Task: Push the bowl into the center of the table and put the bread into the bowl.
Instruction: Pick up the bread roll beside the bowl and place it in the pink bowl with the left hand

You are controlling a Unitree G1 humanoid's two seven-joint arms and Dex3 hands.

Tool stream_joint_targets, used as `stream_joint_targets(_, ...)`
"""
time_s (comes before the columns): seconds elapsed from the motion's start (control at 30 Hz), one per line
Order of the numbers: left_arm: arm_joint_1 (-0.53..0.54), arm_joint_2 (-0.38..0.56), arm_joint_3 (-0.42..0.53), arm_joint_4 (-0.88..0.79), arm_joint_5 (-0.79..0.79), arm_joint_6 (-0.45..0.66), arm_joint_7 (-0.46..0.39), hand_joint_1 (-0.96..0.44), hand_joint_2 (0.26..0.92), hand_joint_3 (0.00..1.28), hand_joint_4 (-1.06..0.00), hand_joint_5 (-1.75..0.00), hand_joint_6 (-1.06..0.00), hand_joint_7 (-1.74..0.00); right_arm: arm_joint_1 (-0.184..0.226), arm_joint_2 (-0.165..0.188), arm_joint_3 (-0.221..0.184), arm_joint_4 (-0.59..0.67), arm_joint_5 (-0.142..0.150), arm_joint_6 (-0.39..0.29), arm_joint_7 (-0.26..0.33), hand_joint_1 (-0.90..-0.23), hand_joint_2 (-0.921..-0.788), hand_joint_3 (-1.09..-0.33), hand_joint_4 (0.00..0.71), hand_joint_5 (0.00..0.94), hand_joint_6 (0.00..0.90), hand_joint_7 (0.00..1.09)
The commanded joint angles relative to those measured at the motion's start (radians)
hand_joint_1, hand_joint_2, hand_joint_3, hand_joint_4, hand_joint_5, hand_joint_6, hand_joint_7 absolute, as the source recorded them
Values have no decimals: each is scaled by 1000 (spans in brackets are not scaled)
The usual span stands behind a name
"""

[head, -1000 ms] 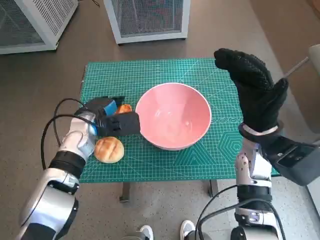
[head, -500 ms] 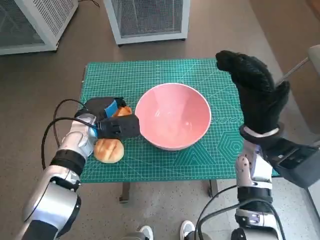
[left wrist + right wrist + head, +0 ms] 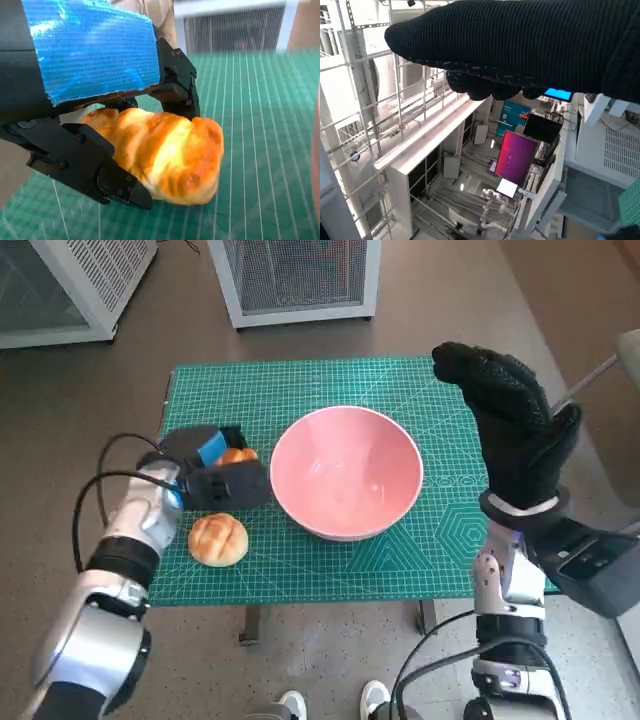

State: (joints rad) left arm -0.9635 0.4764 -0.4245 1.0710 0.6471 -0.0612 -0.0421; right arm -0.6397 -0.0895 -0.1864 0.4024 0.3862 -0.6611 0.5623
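Note:
The pink bowl (image 3: 345, 472) stands near the middle of the green mat (image 3: 300, 390). Just left of its rim, my left hand (image 3: 205, 475) holds a golden piece of bread (image 3: 238, 455). In the left wrist view this bread (image 3: 170, 155) is pinched between the black fingers (image 3: 115, 182), slightly above the mat. A second, round bread roll (image 3: 218, 538) lies on the mat near the front left edge, below my left hand. My right hand (image 3: 510, 430) is raised above the table's right edge, fingers extended, holding nothing; its glove (image 3: 520, 45) spans the right wrist view.
Two white mesh cabinets (image 3: 295, 280) (image 3: 70, 285) stand on the floor behind the table. A person's shoes (image 3: 290, 705) show at the front edge. The right wrist view points up at a hall's ceiling and racks.
My left hand has shifted slightly back and to the left with the bread in it, uncovering the round roll. The bowl and my right hand have hardly moved.

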Motion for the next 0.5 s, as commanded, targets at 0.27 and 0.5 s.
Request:
stream_joint_targets(0.27,147,98,179,-601,-77,48,4,1,920,89,-680,-1156,-591,-1219,32,-4,9,-9,14,18,9,-369,-921,-506,408,1,135,631)
stream_joint_targets(0.5,230,67,237,-878,-66,70,9,2,920,67,-735,-1119,-587,-1202,31,-5,12,-10,6,14,6,-366,-921,-505,408,1,136,632)
